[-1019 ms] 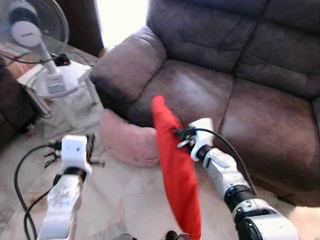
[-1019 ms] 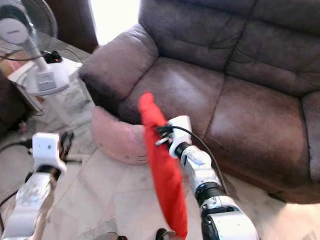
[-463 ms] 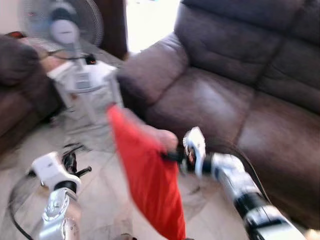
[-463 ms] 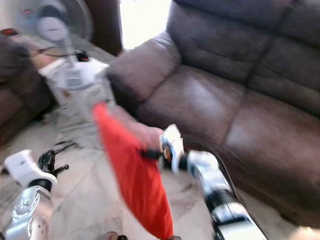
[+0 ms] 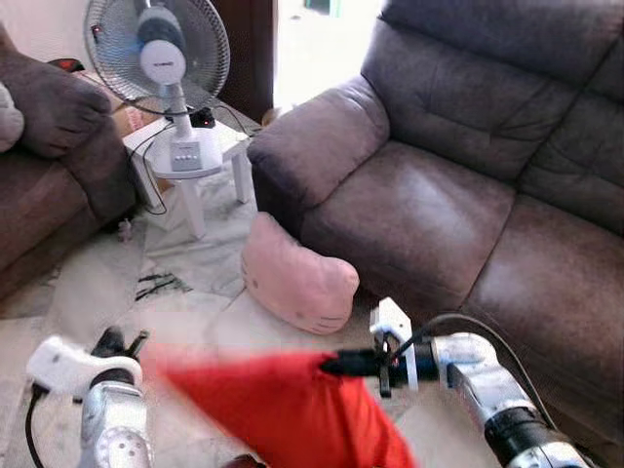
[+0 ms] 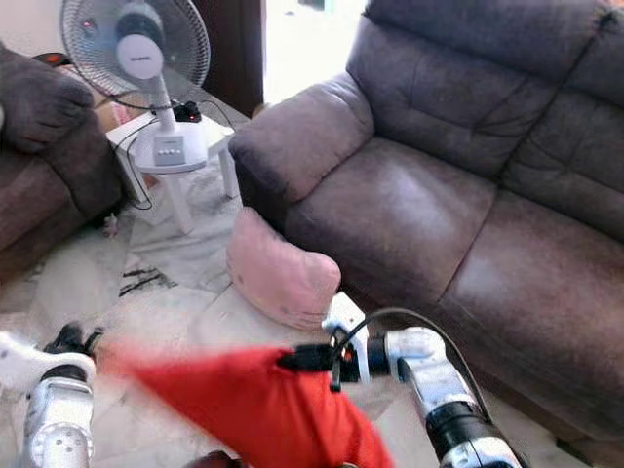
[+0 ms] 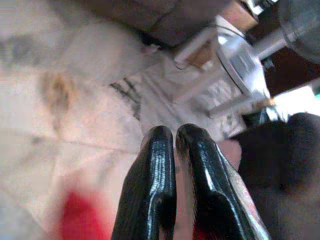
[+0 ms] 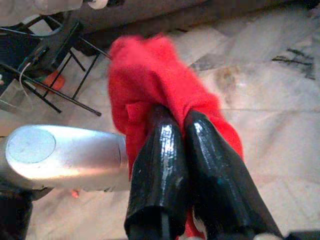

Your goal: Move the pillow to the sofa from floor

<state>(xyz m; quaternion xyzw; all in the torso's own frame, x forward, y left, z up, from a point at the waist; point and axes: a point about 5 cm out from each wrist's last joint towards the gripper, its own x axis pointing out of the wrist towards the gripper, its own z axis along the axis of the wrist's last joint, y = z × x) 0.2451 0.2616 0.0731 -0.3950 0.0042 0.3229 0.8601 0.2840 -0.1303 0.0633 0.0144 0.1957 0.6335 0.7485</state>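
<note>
A red cloth point(image 5: 283, 409) hangs low in front of me, blurred, stretched out toward my left arm. My right gripper point(image 5: 336, 366) is shut on its upper edge; in the right wrist view both black fingers point(image 8: 165, 145) pinch the red fabric point(image 8: 150, 70). A pink cat-face pillow point(image 5: 292, 281) lies on the floor against the front of the brown sofa point(image 5: 439, 205). My left gripper point(image 5: 125, 343) hovers low at the left beside the red cloth's tip, its fingers point(image 7: 155, 165) pressed together with nothing between them.
A standing fan point(image 5: 161, 54) rests on a small white stool point(image 5: 195, 166) left of the sofa's armrest point(image 5: 312, 141). Another dark sofa point(image 5: 49, 185) lines the left side. Cables point(image 5: 161, 283) lie on the marble floor point(image 5: 88, 283).
The camera has swung, shifting the whole scene. The red cloth, upright a second ago, now lies spread low toward the left, still in my right gripper.
</note>
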